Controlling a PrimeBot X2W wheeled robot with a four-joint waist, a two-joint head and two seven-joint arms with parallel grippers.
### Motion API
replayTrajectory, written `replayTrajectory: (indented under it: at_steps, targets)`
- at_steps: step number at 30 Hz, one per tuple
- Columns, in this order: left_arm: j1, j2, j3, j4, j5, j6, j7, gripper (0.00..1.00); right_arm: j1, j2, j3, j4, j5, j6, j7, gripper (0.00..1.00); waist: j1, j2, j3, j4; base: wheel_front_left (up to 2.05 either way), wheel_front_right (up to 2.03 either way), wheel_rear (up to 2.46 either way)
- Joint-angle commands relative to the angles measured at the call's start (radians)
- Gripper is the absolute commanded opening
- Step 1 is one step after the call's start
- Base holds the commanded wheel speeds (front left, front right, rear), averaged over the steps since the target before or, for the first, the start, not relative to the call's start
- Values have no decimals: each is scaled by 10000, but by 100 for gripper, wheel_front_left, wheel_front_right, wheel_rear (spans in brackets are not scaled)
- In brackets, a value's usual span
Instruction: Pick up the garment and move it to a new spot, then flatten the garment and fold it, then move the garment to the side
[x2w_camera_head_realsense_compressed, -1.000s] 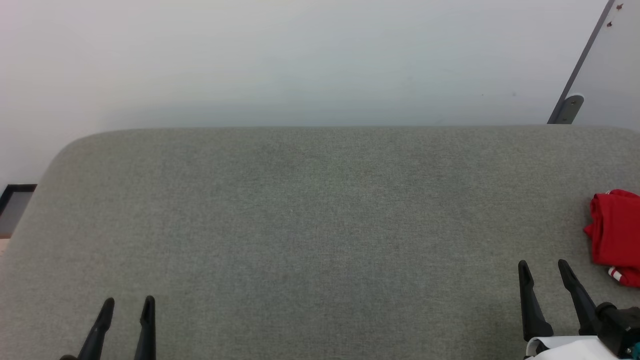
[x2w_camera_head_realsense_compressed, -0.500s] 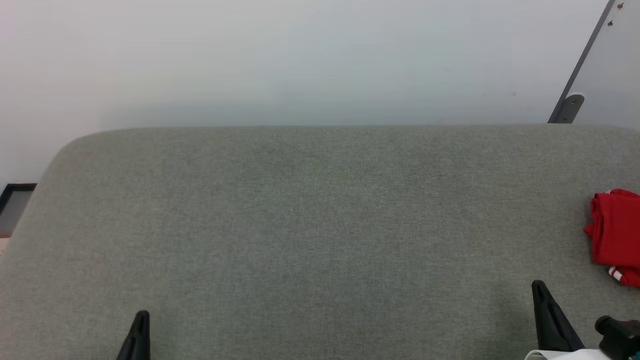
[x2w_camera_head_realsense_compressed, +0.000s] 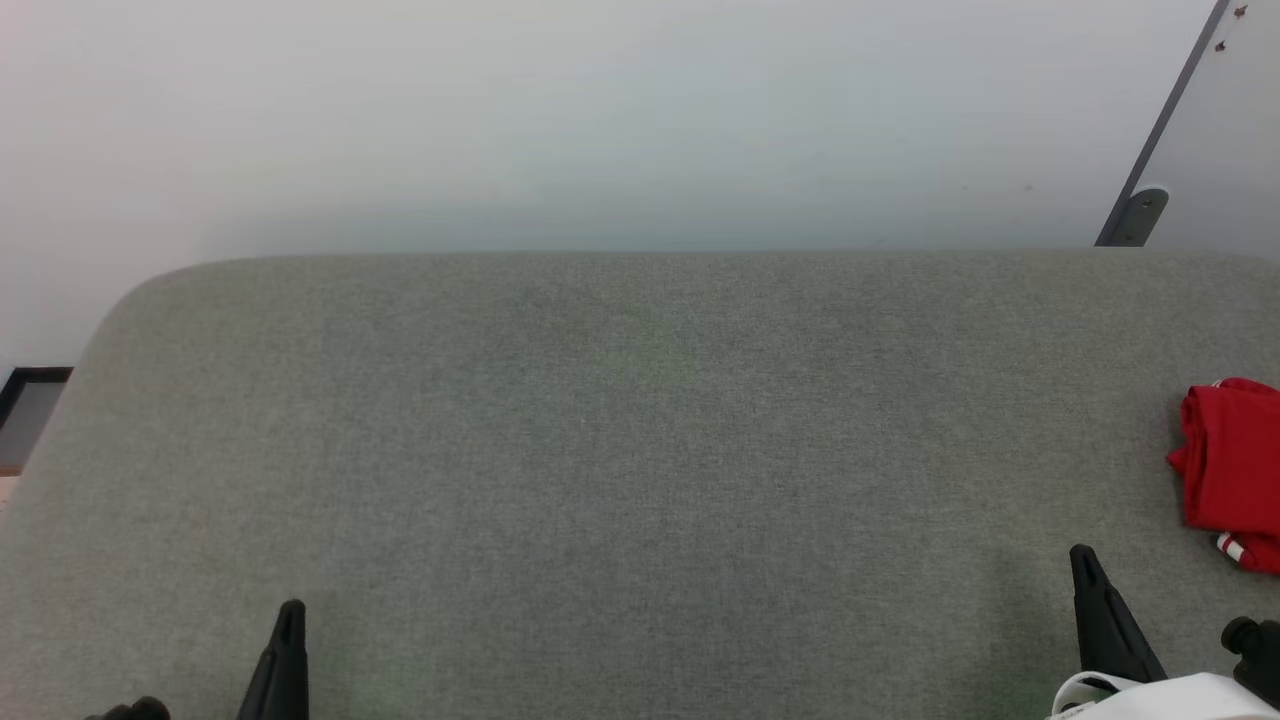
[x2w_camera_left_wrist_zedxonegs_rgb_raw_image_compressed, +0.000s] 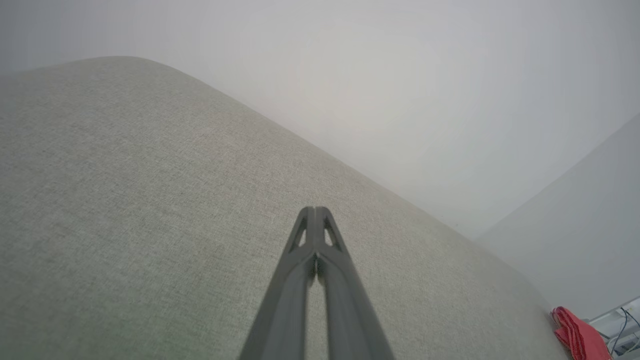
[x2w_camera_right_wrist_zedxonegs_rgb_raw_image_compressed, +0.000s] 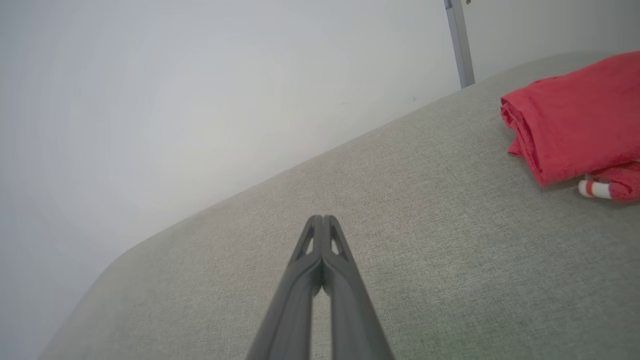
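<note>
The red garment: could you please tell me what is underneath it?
The garment lies on the grey fabric surface; a white-and-red striped trim peeks from beneath. Anything else under it is hidden.

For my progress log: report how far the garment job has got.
Looks done: the garment lies as a folded bundle far to the robot's right on the grey padded surface, so moving, folding and setting aside seem complete. In hand: nothing; the left gripper and right gripper are shut, empty, clear of it. Left: apparently nothing.
</note>
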Motion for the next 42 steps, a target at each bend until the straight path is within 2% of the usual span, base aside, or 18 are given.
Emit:
replayTrajectory:
  at_steps: [1,23,42]
  targets:
    - [-236,41,50,-79,-270,6,58,0,-256,-69,-7,-98,312,-3,51,0,0,0,0,0,0,0,0]
    - [-986,-314,105,443,-2935,8,838,0,-687,-123,-85,308,3516,-6,583,0,0,0,3,-7,0,0,0]
    - [-1514,-585,176,817,-4770,11,1412,0,-986,-132,-178,595,5703,-8,977,0,0,0,6,-14,0,0,0]
